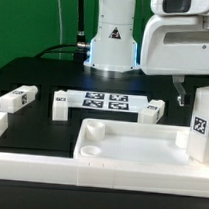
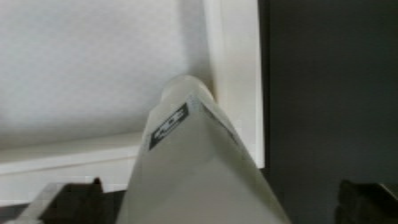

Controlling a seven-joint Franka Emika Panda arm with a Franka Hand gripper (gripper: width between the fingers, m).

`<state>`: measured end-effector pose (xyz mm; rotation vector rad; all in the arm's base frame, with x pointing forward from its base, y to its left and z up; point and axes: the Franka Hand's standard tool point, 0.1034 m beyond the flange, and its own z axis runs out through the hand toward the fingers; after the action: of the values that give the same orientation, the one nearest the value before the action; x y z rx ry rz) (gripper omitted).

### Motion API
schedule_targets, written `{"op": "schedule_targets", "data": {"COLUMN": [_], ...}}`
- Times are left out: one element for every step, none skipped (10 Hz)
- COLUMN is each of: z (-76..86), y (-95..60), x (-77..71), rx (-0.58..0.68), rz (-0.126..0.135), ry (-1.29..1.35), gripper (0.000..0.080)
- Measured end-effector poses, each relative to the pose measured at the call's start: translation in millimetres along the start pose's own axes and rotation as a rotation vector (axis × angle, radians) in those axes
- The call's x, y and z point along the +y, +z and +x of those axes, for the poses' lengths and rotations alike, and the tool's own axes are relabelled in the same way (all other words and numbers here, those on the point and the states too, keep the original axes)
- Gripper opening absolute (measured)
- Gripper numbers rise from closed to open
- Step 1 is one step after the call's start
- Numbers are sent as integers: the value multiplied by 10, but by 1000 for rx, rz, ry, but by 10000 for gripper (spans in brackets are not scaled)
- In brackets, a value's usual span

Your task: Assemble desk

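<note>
Smooth matt plastic tabletop (image 1: pixel 130 152) on matt table (image 1: pixel 41 129).

White glossy arm column (image 1: pixel 106 55), black warning triangle (image 1: pixel 114 35); boxy white housing (image 1: pixel 181 47) above gripper (image 2: pixel 217 198), dark grey band (image 1: pixel 172 4) topping it.

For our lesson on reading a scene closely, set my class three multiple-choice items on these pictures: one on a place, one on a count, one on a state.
1. Where does the upright leg stand?
A. On the marker board
B. At the tabletop's end on the exterior view's right
C. Against the robot's base

2. How many legs show in the exterior view?
A. Two
B. Four
C. Six

3. How is the gripper?
A. Open
B. Shut on a leg
C. Shut on the tabletop

Answers: 1 B, it stands at that end; 2 B, three lie on the black table, one stands; 3 A, its fingers stand clear of the leg.
</note>
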<state>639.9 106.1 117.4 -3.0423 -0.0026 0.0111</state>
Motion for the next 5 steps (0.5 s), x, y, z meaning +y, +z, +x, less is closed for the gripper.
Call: {"op": "schedule_targets", "data": {"z": [-7,-1,-6,-7,-7], "y": [11,21,39,48,48], "x": [8,0,-9,-3,4], "rx": [1,11,16,19,18], "rz": [-11,-21,-23,-29,-34], "ry": [-98,-167,-222,-301,-354], "gripper": [649,649,649,649,649]}}
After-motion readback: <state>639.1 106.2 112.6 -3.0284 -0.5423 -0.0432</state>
